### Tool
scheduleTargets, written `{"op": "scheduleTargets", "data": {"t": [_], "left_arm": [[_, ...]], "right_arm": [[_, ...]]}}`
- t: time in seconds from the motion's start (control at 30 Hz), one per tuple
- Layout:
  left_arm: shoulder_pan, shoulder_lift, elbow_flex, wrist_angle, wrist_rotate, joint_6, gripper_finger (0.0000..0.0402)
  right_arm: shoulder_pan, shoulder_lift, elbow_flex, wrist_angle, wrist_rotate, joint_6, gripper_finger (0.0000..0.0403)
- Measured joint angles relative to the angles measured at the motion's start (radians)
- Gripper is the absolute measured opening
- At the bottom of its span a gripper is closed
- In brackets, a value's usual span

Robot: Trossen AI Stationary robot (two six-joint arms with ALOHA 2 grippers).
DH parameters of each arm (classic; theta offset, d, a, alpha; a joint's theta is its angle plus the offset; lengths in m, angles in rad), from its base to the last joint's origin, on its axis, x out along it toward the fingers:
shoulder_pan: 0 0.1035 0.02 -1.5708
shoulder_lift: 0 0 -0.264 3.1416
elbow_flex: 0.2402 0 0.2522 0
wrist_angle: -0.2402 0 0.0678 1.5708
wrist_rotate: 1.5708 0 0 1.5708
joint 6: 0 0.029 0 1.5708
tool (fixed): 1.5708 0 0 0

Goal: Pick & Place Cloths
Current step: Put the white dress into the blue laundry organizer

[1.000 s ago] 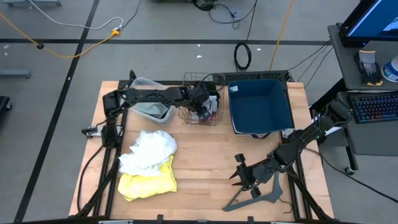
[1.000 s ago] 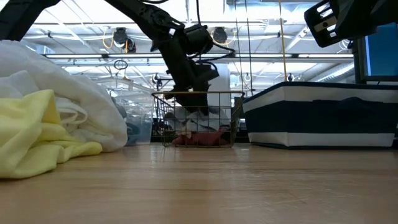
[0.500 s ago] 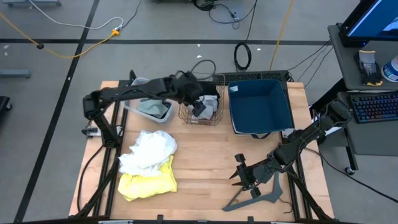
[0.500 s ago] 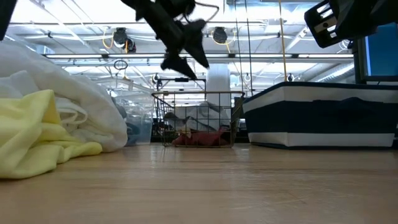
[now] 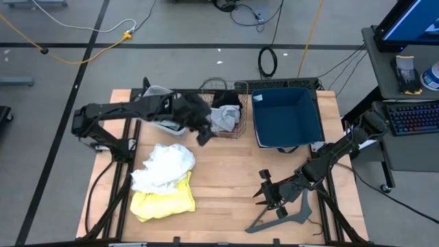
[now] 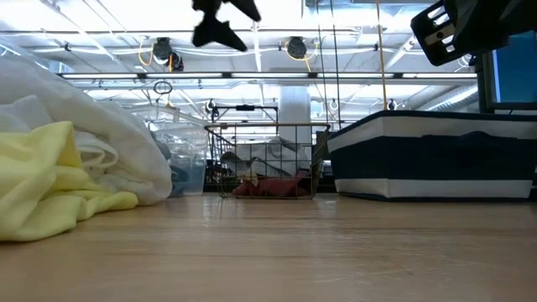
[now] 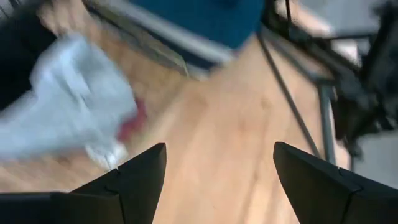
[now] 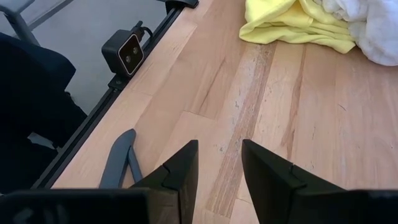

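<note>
The left claw (image 5: 204, 134) hung wide open and empty beside the wire mesh basket (image 5: 236, 130), which held a light grey cloth (image 5: 223, 120). The crumpled white cloth (image 5: 164, 165) and bright yellow cloth (image 5: 163, 200) lay nearby on the wooden tabletop (image 5: 226, 178). It should have dropped squarely over the white heap. The right claw (image 5: 269, 195) waited part-open, empty.
</note>
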Motion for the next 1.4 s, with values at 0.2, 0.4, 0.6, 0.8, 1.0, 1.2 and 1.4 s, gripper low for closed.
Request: {"op": "scheduleTargets", "data": {"t": [0.2,0.4,0.6,0.8,1.0,1.2,1.4], "left_arm": [[-0.147,-0.001,-0.001,-0.145,0.000,-0.102,0.0298],[-0.289,0.010,0.000,-0.258,-0.002,-0.178,0.0298],[-0.420,0.008,0.000,-0.328,-0.028,-0.299,0.0298],[-0.518,0.008,0.000,-0.435,-0.134,-0.445,0.0298],[-0.590,0.008,0.000,-0.556,-0.222,-0.584,0.0298],[-0.648,0.008,0.000,-0.571,-0.259,-0.645,0.0298],[-0.689,0.008,-0.047,-0.571,-0.312,-0.708,0.0298]], "right_arm": [[0.000,0.000,0.000,0.001,0.000,-0.004,0.0116],[0.000,0.000,0.000,0.000,0.000,-0.004,0.0116],[0.000,0.000,0.000,0.001,0.001,-0.004,0.0116],[0.000,0.000,0.000,0.001,0.001,-0.004,0.0116],[0.000,0.000,0.000,0.001,0.001,-0.004,0.0116],[0.000,0.000,0.000,0.001,0.001,-0.004,0.0116],[0.000,0.000,0.000,0.001,0.001,-0.004,0.0116]]}}
